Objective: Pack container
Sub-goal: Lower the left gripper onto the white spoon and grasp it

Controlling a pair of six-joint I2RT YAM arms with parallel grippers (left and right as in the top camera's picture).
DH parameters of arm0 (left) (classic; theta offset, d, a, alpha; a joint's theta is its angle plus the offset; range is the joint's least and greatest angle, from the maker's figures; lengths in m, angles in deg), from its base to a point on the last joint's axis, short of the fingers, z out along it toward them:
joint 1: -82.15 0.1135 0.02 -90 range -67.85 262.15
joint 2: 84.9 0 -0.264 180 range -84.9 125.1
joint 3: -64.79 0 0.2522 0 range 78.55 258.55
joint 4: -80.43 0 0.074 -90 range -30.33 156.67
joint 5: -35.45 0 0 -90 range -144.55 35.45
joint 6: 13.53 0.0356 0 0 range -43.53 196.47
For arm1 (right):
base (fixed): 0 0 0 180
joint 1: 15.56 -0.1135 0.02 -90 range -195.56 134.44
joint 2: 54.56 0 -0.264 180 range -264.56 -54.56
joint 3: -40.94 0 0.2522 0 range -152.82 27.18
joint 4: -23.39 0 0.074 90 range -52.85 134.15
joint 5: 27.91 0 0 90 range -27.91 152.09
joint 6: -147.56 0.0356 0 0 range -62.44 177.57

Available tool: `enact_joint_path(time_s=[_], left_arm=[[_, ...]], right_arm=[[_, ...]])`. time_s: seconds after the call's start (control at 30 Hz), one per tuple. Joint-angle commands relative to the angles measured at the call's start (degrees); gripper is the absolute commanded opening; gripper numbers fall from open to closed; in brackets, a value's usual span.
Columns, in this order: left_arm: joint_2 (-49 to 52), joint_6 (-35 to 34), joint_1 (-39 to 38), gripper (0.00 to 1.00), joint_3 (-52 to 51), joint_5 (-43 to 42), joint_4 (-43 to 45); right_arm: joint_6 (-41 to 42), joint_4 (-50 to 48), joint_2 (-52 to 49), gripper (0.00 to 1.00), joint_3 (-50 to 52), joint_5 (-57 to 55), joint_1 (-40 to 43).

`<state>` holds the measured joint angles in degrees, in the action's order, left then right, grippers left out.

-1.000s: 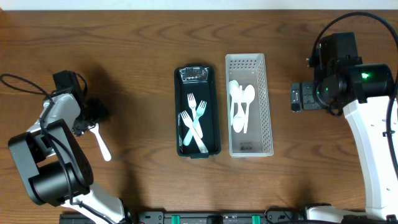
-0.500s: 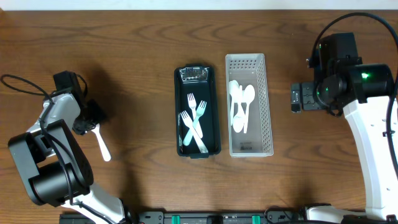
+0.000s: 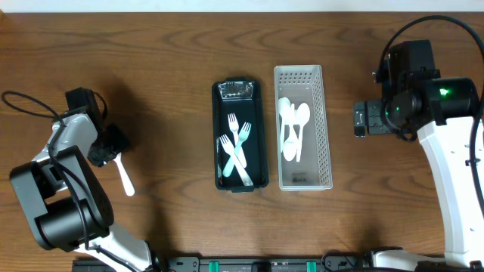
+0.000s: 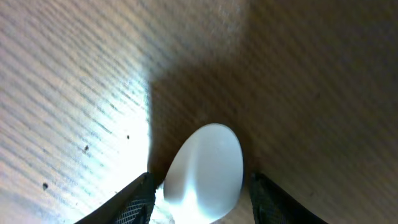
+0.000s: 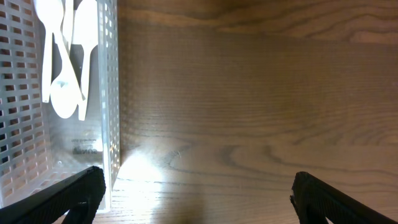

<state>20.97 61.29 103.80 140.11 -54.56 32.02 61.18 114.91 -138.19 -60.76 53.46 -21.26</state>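
A white plastic spoon (image 3: 122, 175) lies on the wooden table at the left. My left gripper (image 3: 108, 148) sits over its bowl end. In the left wrist view the spoon bowl (image 4: 208, 171) lies between the two fingers with small gaps on each side, so the jaws are open around it. A black tray (image 3: 260, 159) in the middle holds white forks (image 3: 236, 148). A white perforated basket (image 3: 327, 143) to its right holds white spoons (image 3: 293, 125). My right gripper (image 3: 361, 119) is open and empty, right of the basket; the basket wall (image 5: 112, 93) shows in its view.
Black cables run from both arms: one loops at the far left (image 3: 23, 102), one arcs at the top right (image 3: 423, 23). The arm bases stand at the front edge of the table.
My left gripper has shifted slightly toward the front edge of the table along the spoon's bowl end. The right arm has not moved.
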Motion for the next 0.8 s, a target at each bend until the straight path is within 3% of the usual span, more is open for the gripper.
enact_joint_path(time_s=[0.0, 0.27, 0.33, 0.63, 0.77], left_arm=[[1.64, 0.11, 0.20, 0.52, -1.84, 1.53, -1.29], [1.64, 0.11, 0.20, 0.51, -1.84, 1.53, -0.61], [1.64, 0.13, 0.20, 0.43, -1.84, 1.53, -0.61], [1.64, 0.11, 0.20, 0.29, -1.84, 1.53, -0.66], [1.64, 0.13, 0.20, 0.27, -1.81, 1.53, -0.26]], right_arm=[[-0.68, 0.04, -0.07, 0.99, 0.20, -0.37, 0.44], [-0.70, 0.48, -0.07, 0.99, 0.20, -0.37, 0.44], [-0.70, 0.52, -0.07, 0.99, 0.20, -0.37, 0.44], [-0.70, 0.50, -0.07, 0.99, 0.20, -0.37, 0.44], [-0.68, 0.50, -0.07, 0.99, 0.20, -0.37, 0.44]])
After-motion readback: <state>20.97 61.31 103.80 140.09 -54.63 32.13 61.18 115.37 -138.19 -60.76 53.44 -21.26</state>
